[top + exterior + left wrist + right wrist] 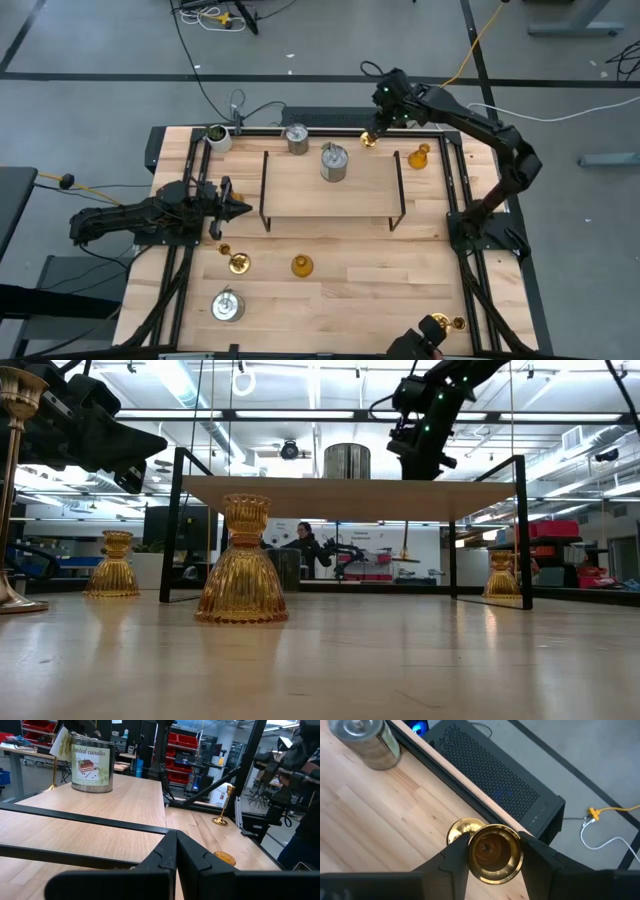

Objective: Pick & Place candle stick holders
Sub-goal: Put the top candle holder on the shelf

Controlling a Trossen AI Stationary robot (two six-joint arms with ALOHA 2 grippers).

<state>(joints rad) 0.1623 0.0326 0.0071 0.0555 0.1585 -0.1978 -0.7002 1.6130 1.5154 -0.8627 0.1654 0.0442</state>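
Now, the surface (330, 280) is a wooden top, and near its middle stands the wooden rack (330, 185) with a silver can-shaped holder (334, 162) on top. You have the left gripper (240, 209) waiting just beside the rack's left side, its fingers pressed together and holding nothing. The right gripper (492, 855) is at the far edge of the surface, near the right rear corner, and its fingers stand at a narrow width around the cup of a gold brass holder (492, 851); the flared base hangs below, in the air above the wood.

The main danger, in my judgement, is the grip itself. The cup is round and polished, so it may slip or turn between the fingers if you lift fast, and the holder could tilt and fall over the rear edge, which is very close. The rack's wire side could also catch the long stem when you carry it across.

One more gold holder (458, 323) at the near right corner is partly hidden.
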